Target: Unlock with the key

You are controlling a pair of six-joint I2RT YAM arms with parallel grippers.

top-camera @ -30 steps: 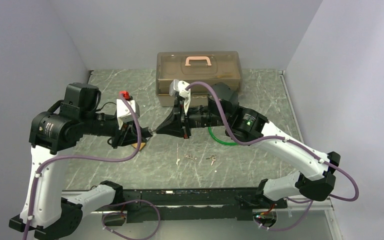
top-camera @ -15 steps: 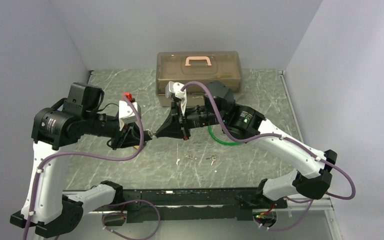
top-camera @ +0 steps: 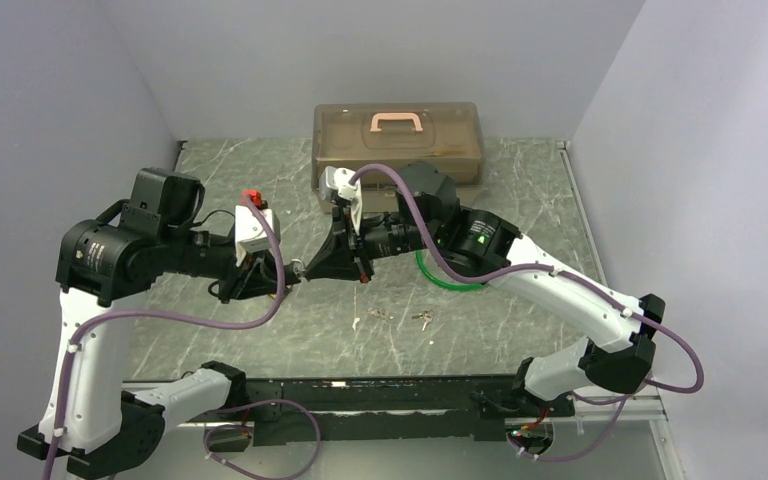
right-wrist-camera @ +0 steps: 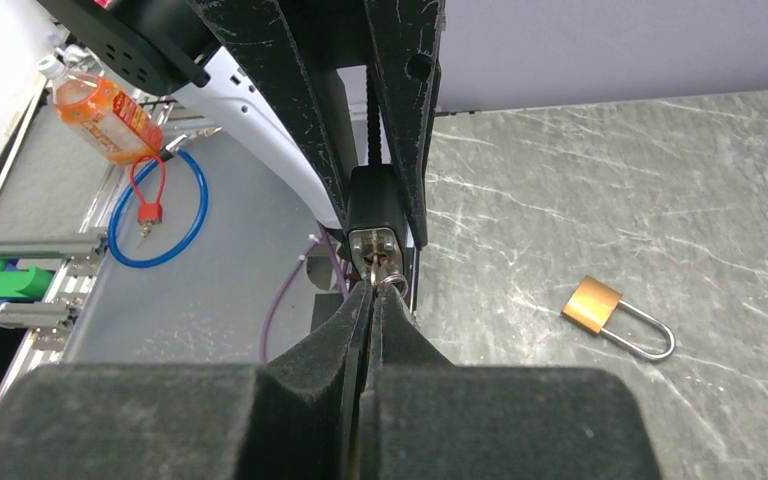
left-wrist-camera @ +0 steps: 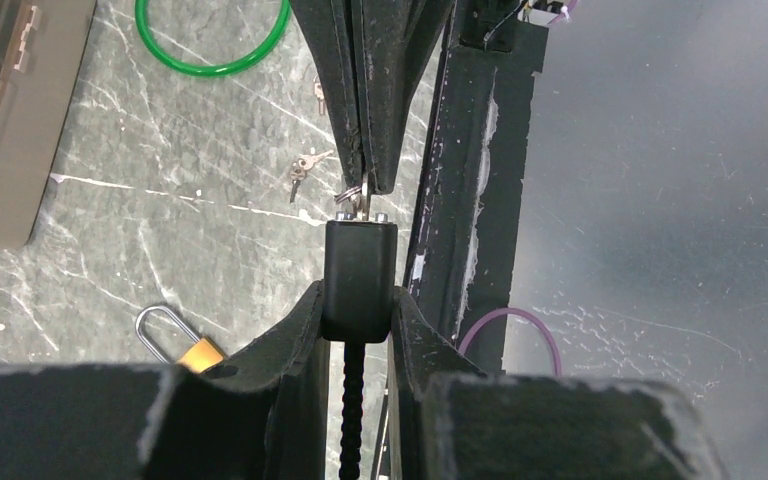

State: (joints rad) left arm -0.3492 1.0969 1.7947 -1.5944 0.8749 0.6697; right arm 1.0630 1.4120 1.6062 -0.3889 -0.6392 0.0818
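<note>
A black lock body (left-wrist-camera: 360, 280) with a ribbed black cable hanging from it is clamped between the fingers of my left gripper (left-wrist-camera: 358, 300), above the table. A small silver key (right-wrist-camera: 378, 268) with a ring (right-wrist-camera: 393, 282) sticks in the lock's metal end face (right-wrist-camera: 374, 243). My right gripper (right-wrist-camera: 375, 287) is shut on the key, tip to tip with the lock. In the top view the two grippers meet over the table's left middle, left gripper (top-camera: 276, 273) and right gripper (top-camera: 306, 268).
A brass padlock (right-wrist-camera: 593, 305) lies on the marble table below the left gripper. Loose keys (top-camera: 422, 320) and a green ring (top-camera: 442, 281) lie nearer the right arm. A brown box (top-camera: 397, 140) with a pink handle stands at the back. The black front rail (left-wrist-camera: 465, 200) runs beneath.
The right gripper has closed fully on the key. The left gripper's hold on the lock is unchanged.
</note>
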